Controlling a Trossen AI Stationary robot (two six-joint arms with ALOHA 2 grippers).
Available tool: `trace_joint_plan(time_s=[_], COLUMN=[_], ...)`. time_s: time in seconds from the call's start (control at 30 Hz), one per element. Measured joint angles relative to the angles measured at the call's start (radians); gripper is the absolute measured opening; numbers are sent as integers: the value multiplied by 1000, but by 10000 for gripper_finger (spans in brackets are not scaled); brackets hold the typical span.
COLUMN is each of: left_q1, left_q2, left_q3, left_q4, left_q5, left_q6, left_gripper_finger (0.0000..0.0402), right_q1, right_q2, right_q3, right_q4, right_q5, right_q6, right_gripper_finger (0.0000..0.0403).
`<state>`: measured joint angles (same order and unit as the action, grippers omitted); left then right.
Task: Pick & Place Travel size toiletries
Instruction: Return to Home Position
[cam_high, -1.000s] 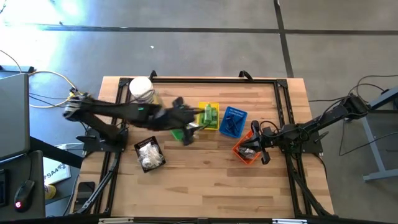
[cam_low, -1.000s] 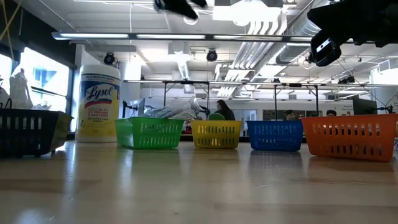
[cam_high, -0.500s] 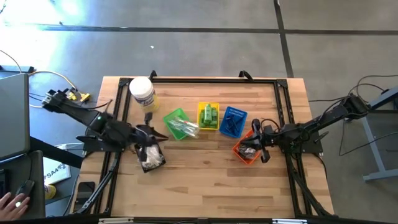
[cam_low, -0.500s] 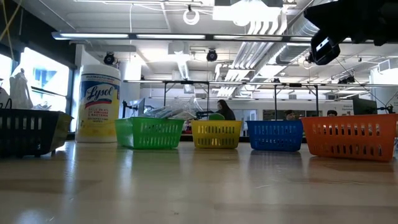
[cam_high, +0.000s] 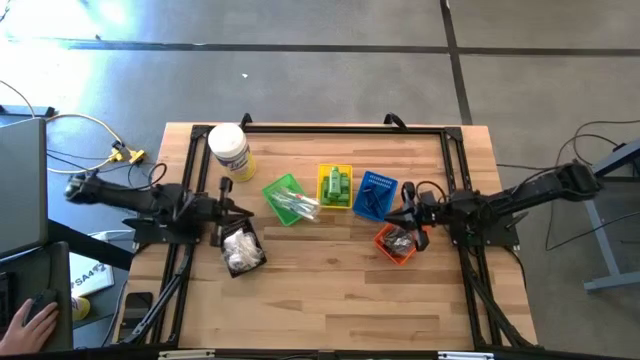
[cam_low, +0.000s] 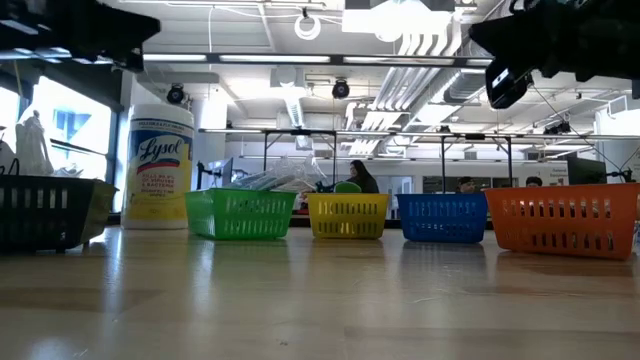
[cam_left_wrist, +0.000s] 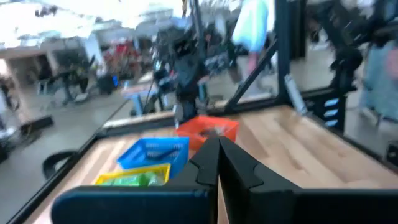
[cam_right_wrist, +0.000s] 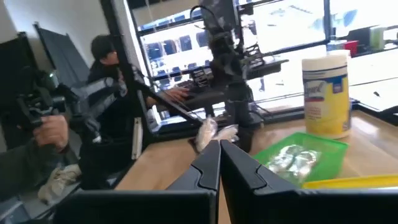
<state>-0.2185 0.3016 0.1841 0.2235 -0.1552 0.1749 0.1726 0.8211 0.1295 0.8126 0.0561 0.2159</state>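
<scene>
Left gripper clenched, fingers pressed together, nothing held; raised above table, just beside black basket. Right gripper likewise clamped shut and empty, raised over gap between blue basket and orange basket. Toiletries all in baskets: white sachets in black basket, clear-wrapped sticks in green basket, green bottles in yellow basket, dark pouches in orange basket. White jar upright near table corner on left arm's side. Person beyond table.
</scene>
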Motion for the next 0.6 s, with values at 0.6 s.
trace_joint_plan(time_s=[0.6], left_q1=[166], left_q2=[-280], left_q3=[-112], left_q4=[-286], left_q5=[89], left_q6=[-75], left_gripper_finger=[0], right_q1=[-135], right_q2=[36], right_q3=[0], right_q4=[4], right_q5=[-6], right_q6=[51], right_gripper_finger=[3])
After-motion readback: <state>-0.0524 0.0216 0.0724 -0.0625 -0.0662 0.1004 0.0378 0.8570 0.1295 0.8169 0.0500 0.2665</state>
